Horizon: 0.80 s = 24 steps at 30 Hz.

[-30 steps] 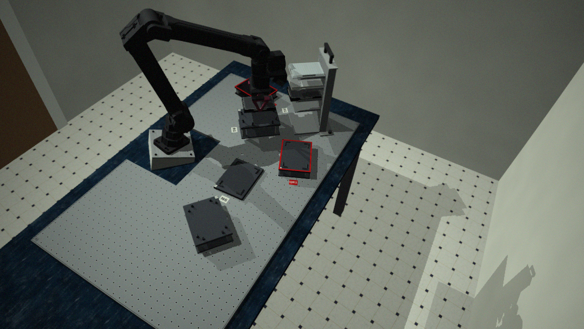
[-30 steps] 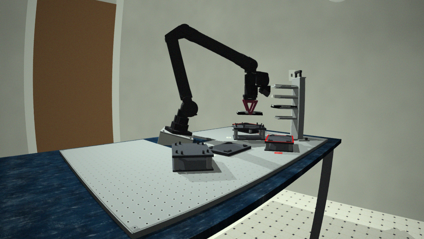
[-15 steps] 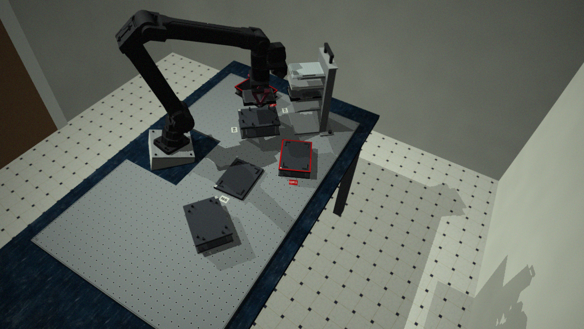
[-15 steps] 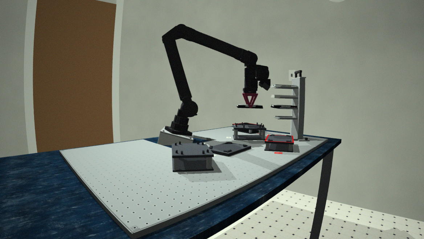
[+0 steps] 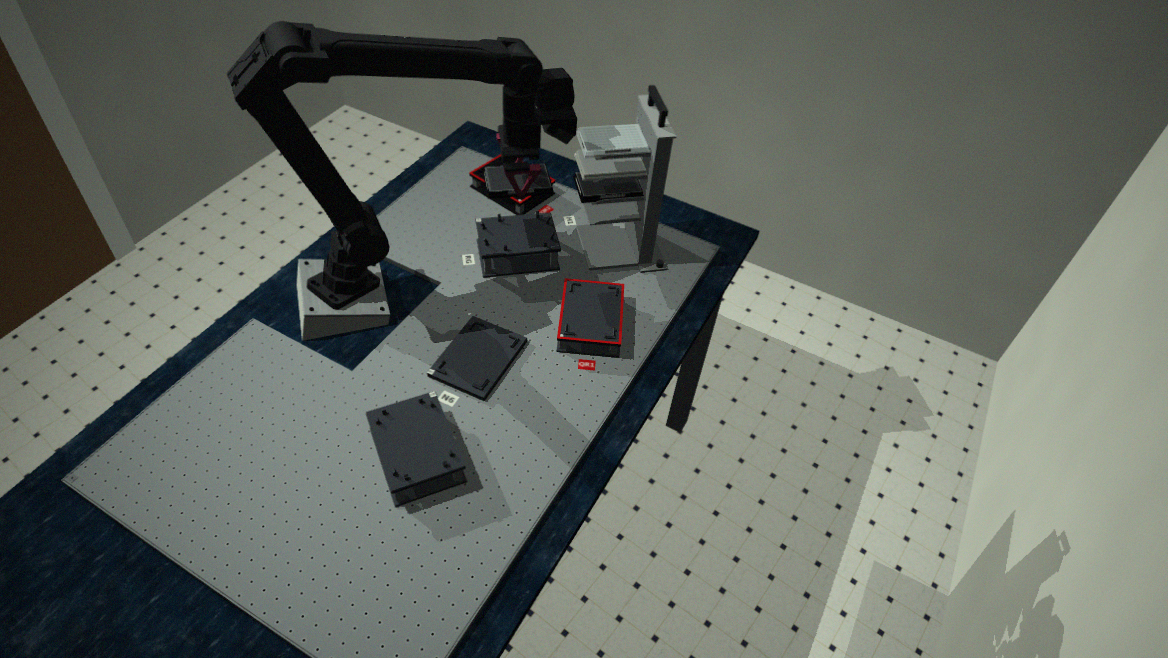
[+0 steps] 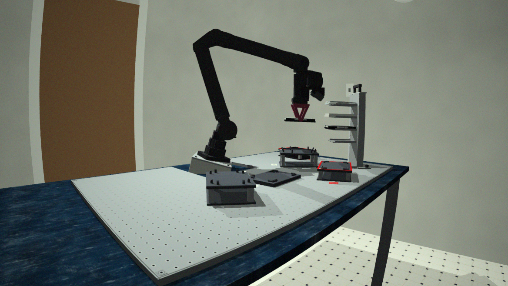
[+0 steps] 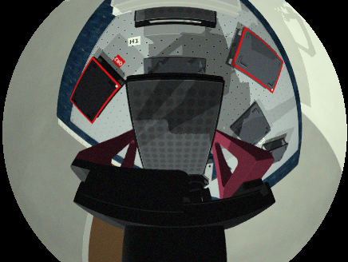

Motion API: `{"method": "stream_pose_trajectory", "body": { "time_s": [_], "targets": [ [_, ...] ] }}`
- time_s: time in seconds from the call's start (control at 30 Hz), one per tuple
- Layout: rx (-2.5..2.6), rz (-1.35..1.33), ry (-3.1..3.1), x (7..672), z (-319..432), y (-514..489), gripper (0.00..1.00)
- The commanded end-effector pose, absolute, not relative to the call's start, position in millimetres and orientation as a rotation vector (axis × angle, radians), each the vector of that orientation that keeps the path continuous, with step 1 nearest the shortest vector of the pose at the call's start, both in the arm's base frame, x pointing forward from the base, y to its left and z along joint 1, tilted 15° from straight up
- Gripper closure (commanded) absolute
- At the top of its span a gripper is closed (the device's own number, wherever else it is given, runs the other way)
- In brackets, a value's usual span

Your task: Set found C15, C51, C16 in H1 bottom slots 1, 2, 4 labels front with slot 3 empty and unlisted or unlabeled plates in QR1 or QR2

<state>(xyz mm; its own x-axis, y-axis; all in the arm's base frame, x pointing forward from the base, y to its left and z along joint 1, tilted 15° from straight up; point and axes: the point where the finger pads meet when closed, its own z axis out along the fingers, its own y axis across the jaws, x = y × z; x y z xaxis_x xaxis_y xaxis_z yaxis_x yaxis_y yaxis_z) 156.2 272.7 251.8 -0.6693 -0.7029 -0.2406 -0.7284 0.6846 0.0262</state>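
Note:
My gripper [image 5: 520, 186] is shut on a dark translucent plate [image 6: 299, 120] by its long sides and holds it level in the air. In the wrist view the plate [image 7: 174, 117] lies between the maroon fingers, a short end pointing at the hotel H1 [image 5: 629, 175]. The plate hangs in front of the hotel, at about the height of the middle shelves [image 6: 341, 121]. The top slot holds a light plate [image 5: 613, 138]. A dark plate [image 5: 608, 188] sits in the second slot from the bottom. The second slot from the top also holds a light plate, and the bottom one looks empty. I cannot read any plate labels.
The raised nest RG lies below the held plate, and the red-framed nest QR2 is behind it. The red-framed QR1 [image 5: 590, 313], a flat nest [image 5: 478, 355] and the block nest N6 [image 5: 416, 445] stand empty nearer the front.

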Motion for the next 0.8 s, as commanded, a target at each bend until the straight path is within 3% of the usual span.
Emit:
{"method": "stream_pose_trajectory", "body": {
  "time_s": [0.0,0.77],
  "targets": [
    [-1.12,0.255,2.615,155.6,297.9,277.6,0.14],
    [-1.248,0.214,2.567,170.0,325.0,267.3,0.14]
  ]
}}
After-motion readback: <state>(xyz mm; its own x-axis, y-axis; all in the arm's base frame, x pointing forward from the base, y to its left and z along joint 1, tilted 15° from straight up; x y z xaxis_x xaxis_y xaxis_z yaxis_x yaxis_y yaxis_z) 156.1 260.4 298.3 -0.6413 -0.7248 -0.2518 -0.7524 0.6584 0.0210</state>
